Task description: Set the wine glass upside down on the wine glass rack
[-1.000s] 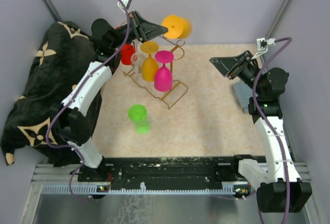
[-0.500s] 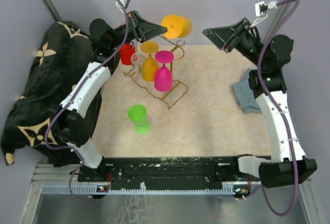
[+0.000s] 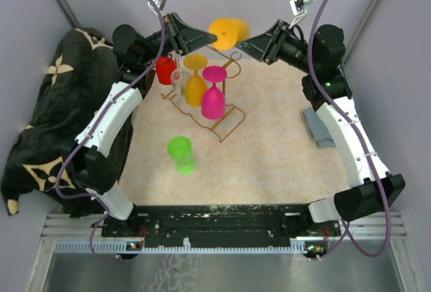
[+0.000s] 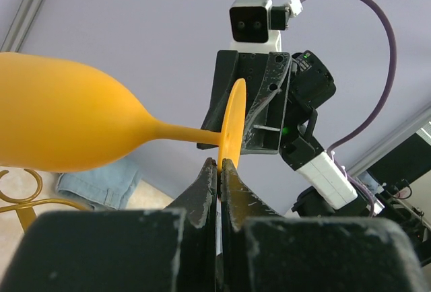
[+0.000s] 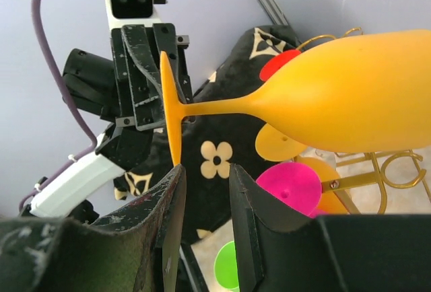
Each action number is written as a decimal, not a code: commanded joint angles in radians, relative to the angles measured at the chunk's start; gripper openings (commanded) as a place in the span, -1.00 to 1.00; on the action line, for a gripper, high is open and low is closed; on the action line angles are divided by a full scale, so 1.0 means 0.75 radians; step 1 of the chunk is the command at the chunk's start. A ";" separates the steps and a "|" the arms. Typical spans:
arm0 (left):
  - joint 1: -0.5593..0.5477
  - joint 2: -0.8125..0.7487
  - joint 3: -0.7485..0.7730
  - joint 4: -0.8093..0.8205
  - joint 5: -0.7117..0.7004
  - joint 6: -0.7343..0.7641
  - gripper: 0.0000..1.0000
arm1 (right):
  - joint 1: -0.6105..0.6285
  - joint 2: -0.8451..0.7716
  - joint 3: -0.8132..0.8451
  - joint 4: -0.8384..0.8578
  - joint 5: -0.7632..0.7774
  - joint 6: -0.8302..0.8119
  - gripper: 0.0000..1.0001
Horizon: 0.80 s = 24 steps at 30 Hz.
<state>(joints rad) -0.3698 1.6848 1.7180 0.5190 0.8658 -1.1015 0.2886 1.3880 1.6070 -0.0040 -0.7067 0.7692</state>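
Observation:
The wine glass point(image 3: 229, 34) is orange-yellow and lies level in the air above the wine glass rack point(image 3: 223, 128), a gold wire stand. My left gripper point(image 3: 214, 36) is shut on the edge of its round foot point(image 4: 233, 120), with the bowl point(image 4: 60, 124) pointing away to the left of that view. My right gripper point(image 3: 242, 47) is open and faces the glass from the right. In the right wrist view its jaws point(image 5: 205, 171) stand apart with nothing between them, just below the rim of the foot point(image 5: 170, 114); the bowl point(image 5: 350, 97) stretches right.
An orange glass point(image 3: 196, 85) and a pink glass point(image 3: 213, 97) hang upside down on the rack, with a red one point(image 3: 166, 70) behind. A green glass point(image 3: 180, 153) stands on the table. A black patterned blanket point(image 3: 47, 110) lies left and a blue-grey cloth point(image 3: 318, 128) right.
My right arm has swung up and to the left, from beside the cloth to close against the held glass. The left arm and the glass have barely moved.

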 commanded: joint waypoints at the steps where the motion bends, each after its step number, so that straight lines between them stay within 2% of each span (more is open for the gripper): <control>1: -0.003 -0.043 -0.002 0.008 0.015 0.024 -1.00 | 0.034 -0.001 0.112 0.020 0.032 -0.044 -0.34; 12: -0.005 -0.069 -0.011 -0.049 -0.012 0.087 -1.00 | 0.058 -0.003 0.127 -0.002 0.073 -0.077 -0.34; 16: -0.006 -0.062 -0.006 -0.046 -0.003 0.075 -1.00 | 0.062 0.002 0.108 0.067 0.045 -0.033 -0.34; 24: -0.016 -0.066 -0.011 -0.052 0.000 0.079 -1.00 | 0.124 0.062 0.185 0.027 0.075 -0.055 -0.34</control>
<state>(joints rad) -0.3740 1.6791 1.7103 0.4698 0.8642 -1.0618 0.3496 1.4136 1.6703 -0.0162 -0.6670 0.7425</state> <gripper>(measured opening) 0.012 0.331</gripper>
